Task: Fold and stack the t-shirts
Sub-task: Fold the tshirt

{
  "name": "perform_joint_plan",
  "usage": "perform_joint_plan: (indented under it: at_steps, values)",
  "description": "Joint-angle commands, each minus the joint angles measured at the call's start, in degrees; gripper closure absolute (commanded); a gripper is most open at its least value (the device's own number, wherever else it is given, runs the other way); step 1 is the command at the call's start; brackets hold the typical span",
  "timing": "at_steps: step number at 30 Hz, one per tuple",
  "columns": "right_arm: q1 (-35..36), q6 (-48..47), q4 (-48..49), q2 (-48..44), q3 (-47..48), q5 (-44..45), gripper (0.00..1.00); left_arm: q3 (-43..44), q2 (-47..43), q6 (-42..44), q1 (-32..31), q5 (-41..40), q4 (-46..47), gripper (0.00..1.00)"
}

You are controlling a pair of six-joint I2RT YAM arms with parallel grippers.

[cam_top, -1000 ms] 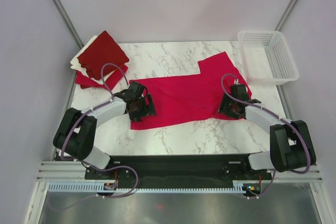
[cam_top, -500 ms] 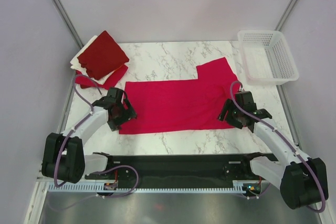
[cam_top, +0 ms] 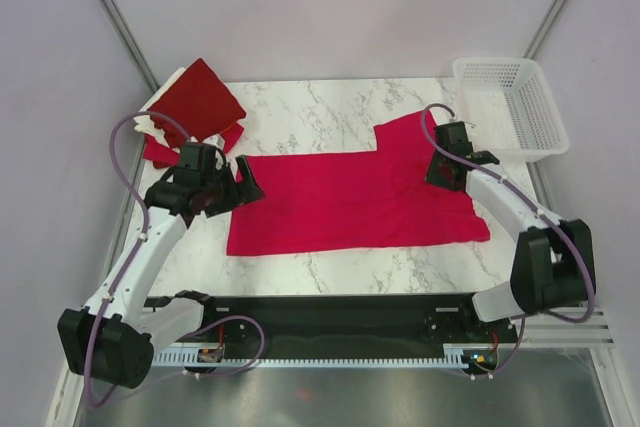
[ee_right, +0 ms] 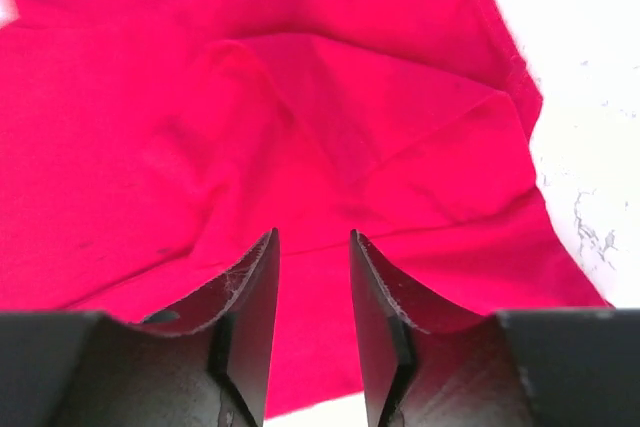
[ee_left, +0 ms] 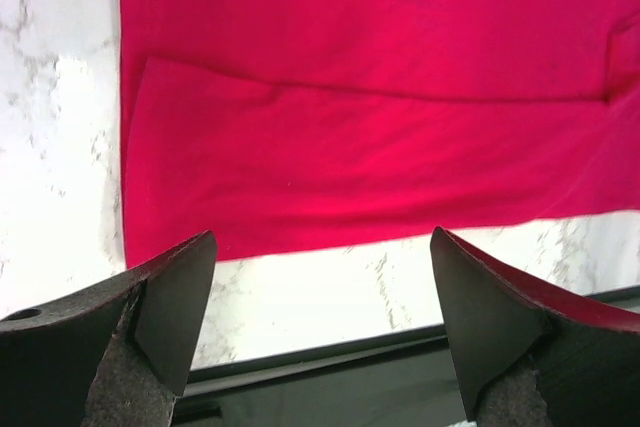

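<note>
Crimson t-shirt (cam_top: 350, 202) — soft, flat, creased, marble-veined table (cam_top: 330, 107)

bright even light, faint soft shadows, wrist views overexposed

Crimson t-shirt (cam_top: 350, 197): soft matt cloth, lightly creased.
Folded t-shirts (cam_top: 195, 102): matt cloth.
Table (cam_top: 320, 107): smooth marble-look top with a slight sheen.
Basket (cam_top: 545, 112): smooth plastic lattice.
Left gripper (ee_left: 320, 277): matt black fingers (ee_left: 165, 307), grainy inner faces.
</note>
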Motion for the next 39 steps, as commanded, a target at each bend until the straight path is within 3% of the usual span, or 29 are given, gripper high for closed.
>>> perform_joint_plan:
  at_steps: [1,11,25,30,34,39]
  values:
    - [-0.23,-1.26,2.18,6.03,2.16,3.21,0.62,-2.58,-2.05,5.23,-1.25,2.83,-3.07,0.05]
    - [-0.41,-1.7,5.69,16.23,4.53,4.17,0.64,-2.93,-2.68,5.06,-1.7,0.99,-1.32,0.05]
    - [-3.05,-2.75,7.45,18.61,4.71,3.91,0.65,-3.19,-2.85,4.8,-1.7,-0.06,-1.32,0.05]
    - [-3.4,-2.93,7.8,19.05,4.97,3.56,0.77,-3.19,-2.59,4.8,-1.7,-0.15,-1.32,0.05]
    - [-3.75,-3.02,7.72,18.61,5.24,3.65,0.99,-3.28,-2.76,4.71,-1.7,-0.32,-1.4,0.05]
    - [-5.06,-2.58,7.19,17.65,7.61,4.0,1.0,-3.19,-2.59,4.62,-1.7,-0.33,-1.23,0.05]
